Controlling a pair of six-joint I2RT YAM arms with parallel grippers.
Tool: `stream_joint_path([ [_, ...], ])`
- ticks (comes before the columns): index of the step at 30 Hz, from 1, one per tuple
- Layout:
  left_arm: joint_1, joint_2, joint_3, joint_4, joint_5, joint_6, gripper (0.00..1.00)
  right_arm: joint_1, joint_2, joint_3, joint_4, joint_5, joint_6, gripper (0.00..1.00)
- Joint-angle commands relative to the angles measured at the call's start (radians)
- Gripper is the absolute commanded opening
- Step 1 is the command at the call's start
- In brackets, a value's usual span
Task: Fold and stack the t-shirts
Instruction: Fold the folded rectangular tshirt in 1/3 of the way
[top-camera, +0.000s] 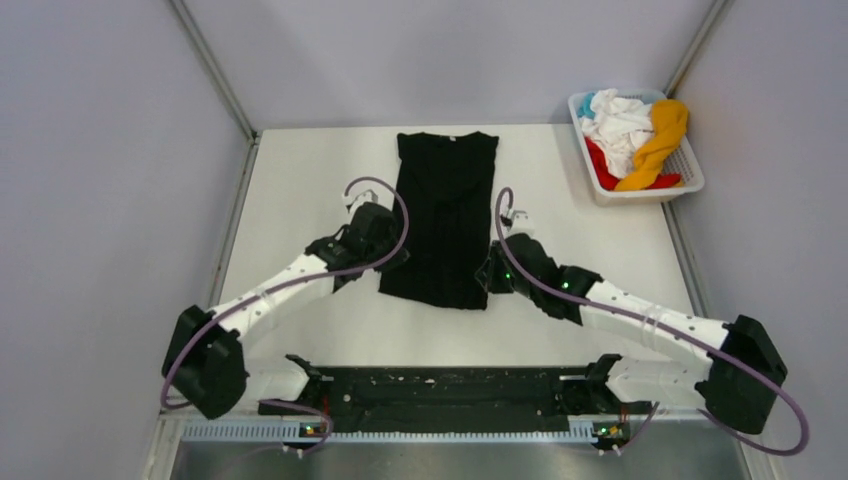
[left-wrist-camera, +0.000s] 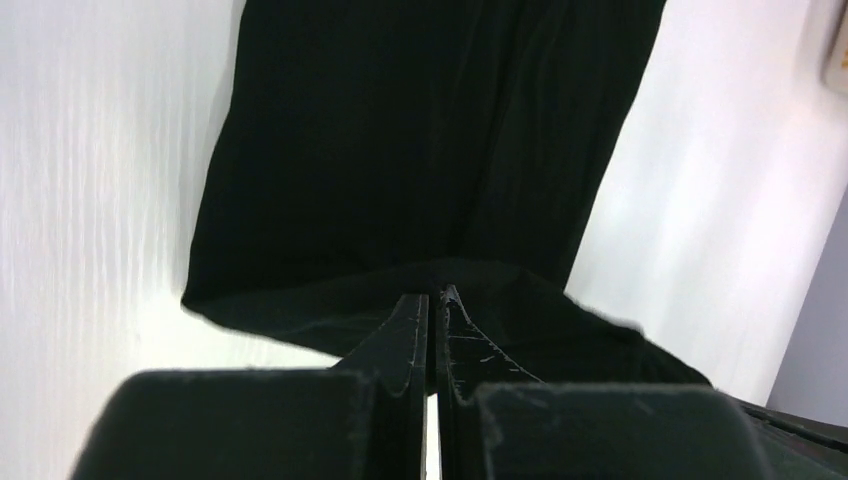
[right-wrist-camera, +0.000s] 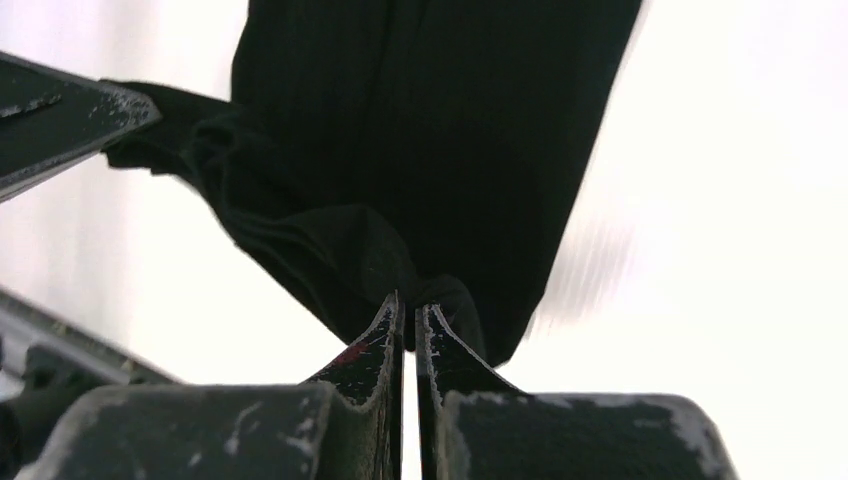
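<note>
Setting: robotics lab test cell. White surface (top-camera: 290, 170) boxed in by plain grey panels (top-camera: 100, 150) on metal posts (top-camera: 212, 68). Left arm (top-camera: 270, 288) and right arm (top-camera: 645, 318), purple-cabled, bolted to a black base rail (top-camera: 450, 385) along the near edge.

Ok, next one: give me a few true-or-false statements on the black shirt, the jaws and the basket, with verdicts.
1. The black t-shirt lies spread on the table, collar at the far end. True.
2. The left jaws hang open above it. False: they are shut on its near hem.
3. The basket at the far right holds crumpled shirts. True.
4. The right jaws hold an orange-yellow shirt. False: they pinch the black t-shirt's near hem; the orange-yellow shirt is in the basket.
</note>
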Motion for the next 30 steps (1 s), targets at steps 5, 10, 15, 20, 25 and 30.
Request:
stream_joint_path([
  [5,0.140,0.237,0.253,0.093,0.079,0.156,0.00,-0.204,0.245,0.200,0.160,-0.081,-0.263,0.00],
  [10,0.194,0.370,0.368,0.058,0.101,0.194,0.00,-0.287,0.348,0.237,0.222,-0.162,-0.285,0.00],
  [15,0.239,0.490,0.471,0.046,0.204,0.259,0.00,-0.339,0.416,0.262,0.265,-0.188,-0.293,0.00],
  [20,0.264,0.609,0.569,-0.020,0.207,0.275,0.00,-0.367,0.498,0.292,0.326,-0.201,-0.300,0.00],
  [25,0.288,0.670,0.599,-0.018,0.231,0.270,0.00,-0.388,0.602,0.346,0.335,-0.209,-0.300,0.00],
  [30,0.307,0.708,0.640,-0.031,0.215,0.275,0.31,-0.402,0.661,0.390,0.349,-0.186,-0.270,0.09],
])
